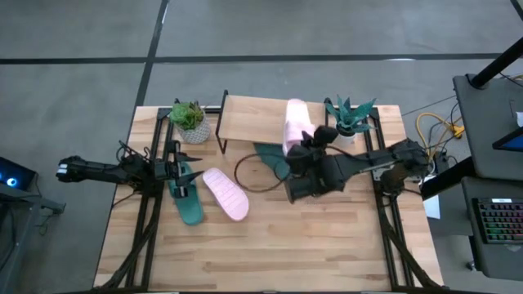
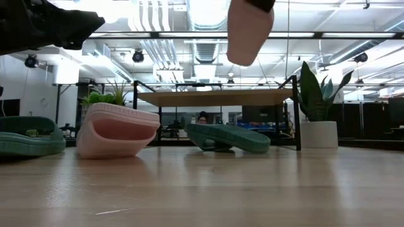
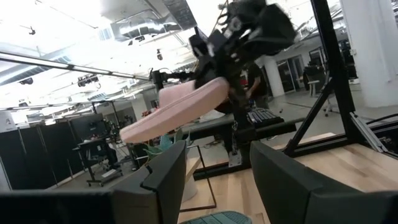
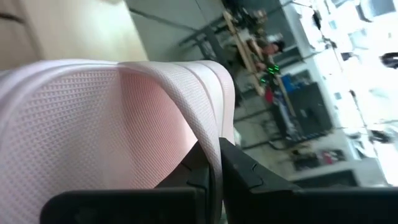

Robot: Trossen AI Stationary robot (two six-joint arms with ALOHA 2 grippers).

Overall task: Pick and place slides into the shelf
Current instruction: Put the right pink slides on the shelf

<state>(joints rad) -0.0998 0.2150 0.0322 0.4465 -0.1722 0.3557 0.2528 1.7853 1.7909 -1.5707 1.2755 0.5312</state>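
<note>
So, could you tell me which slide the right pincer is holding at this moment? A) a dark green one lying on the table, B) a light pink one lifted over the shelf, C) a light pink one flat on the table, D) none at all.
B: the right pincer is shut on the strap of a light pink slide, raised above the shelf, and the low view shows it hanging in the air.

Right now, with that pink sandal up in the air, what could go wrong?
The right gripper pinches only the strap edge of the pink slide, so it might slip and drop onto the shelf. It hangs near the potted plant and could knock it. The left gripper, open over a green slide, looks uninvolved.
</note>
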